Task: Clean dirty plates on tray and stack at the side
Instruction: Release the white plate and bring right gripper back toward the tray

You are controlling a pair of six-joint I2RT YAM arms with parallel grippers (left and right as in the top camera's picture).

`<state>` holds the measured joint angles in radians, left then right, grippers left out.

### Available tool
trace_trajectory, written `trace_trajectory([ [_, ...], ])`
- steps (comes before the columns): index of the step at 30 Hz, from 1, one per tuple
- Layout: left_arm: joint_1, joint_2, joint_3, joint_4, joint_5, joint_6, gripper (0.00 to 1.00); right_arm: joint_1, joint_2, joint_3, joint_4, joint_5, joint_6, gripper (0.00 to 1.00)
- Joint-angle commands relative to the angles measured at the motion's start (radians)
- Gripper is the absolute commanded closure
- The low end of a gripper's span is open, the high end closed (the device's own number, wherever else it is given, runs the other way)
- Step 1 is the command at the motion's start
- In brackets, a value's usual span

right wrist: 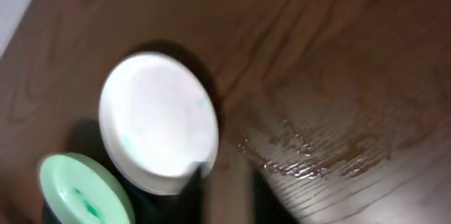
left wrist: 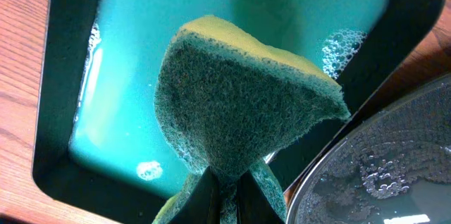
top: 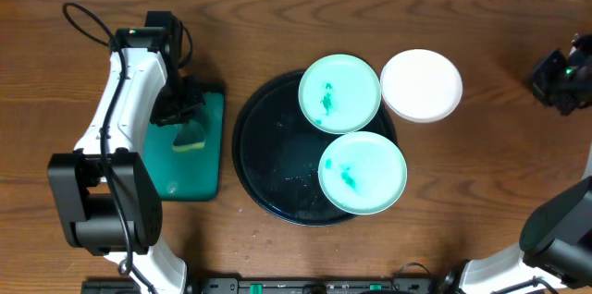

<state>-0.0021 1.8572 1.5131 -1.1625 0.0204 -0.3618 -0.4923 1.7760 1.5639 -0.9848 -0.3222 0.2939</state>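
Note:
The large black tray [top: 268,160] lies mid-table. Two mint green plates with green smears rest on its right side, one at the back [top: 339,92] and one at the front [top: 363,172]. The white plate [top: 422,85] lies on the table just right of the tray. My left gripper [top: 188,114] is over the teal tray [top: 190,178], shut on a green and yellow sponge [left wrist: 246,104] and holding it above soapy water; its jaws [left wrist: 227,199] pinch the sponge's lower end. My right gripper [top: 558,79] is at the far right, open and empty. Its blurred wrist view shows its fingers [right wrist: 229,196], the white plate [right wrist: 158,115] and a mint plate [right wrist: 77,189].
The teal tray [left wrist: 134,76] holds foamy water. The black tray's wet rim [left wrist: 380,168] sits close on its right. A wet patch [right wrist: 317,153] shines on the wood to the right of the white plate. Cables run along the table's front edge [top: 305,285].

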Motion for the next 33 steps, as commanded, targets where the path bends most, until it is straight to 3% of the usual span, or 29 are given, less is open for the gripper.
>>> trace_trajectory([
  [1, -0.013, -0.008, -0.006, -0.005, -0.005, 0.014, 0.93, 0.025, 0.013, -0.091, 0.011, -0.012, -0.076, 0.39],
  [3, -0.013, -0.008, -0.006, -0.005, -0.005, 0.014, 0.93, 0.047, 0.017, -0.149, 0.032, -0.019, -0.108, 0.28],
  [5, -0.013, -0.008, -0.006, -0.005, -0.005, 0.014, 0.93, 0.074, 0.025, -0.221, 0.078, -0.027, -0.109, 0.26],
  [8, -0.013, -0.008, -0.006, -0.006, -0.005, 0.014, 0.93, 0.121, 0.031, -0.329, 0.192, -0.058, -0.108, 0.32],
  [11, -0.013, -0.008, -0.006, -0.007, -0.005, 0.014, 0.93, 0.171, 0.043, -0.418, 0.344, -0.091, -0.05, 0.44],
  [19, -0.013, -0.008, -0.006, -0.03, -0.005, 0.014, 0.93, 0.246, 0.06, -0.479, 0.502, 0.071, 0.098, 0.45],
  [24, -0.013, -0.008, -0.006, -0.034, -0.005, 0.014, 0.93, 0.251, 0.113, -0.479, 0.526, 0.12, 0.163, 0.67],
  [27, -0.013, -0.008, -0.006, -0.04, -0.005, 0.014, 0.93, 0.251, 0.155, -0.479, 0.538, 0.123, 0.2, 0.72],
  [30, -0.013, -0.008, -0.006, -0.048, -0.005, 0.014, 0.93, 0.251, 0.189, -0.479, 0.553, 0.123, 0.239, 0.93],
  [33, -0.013, -0.008, -0.006, -0.056, -0.005, 0.014, 0.93, 0.249, 0.184, -0.478, 0.561, 0.124, 0.241, 0.99],
])
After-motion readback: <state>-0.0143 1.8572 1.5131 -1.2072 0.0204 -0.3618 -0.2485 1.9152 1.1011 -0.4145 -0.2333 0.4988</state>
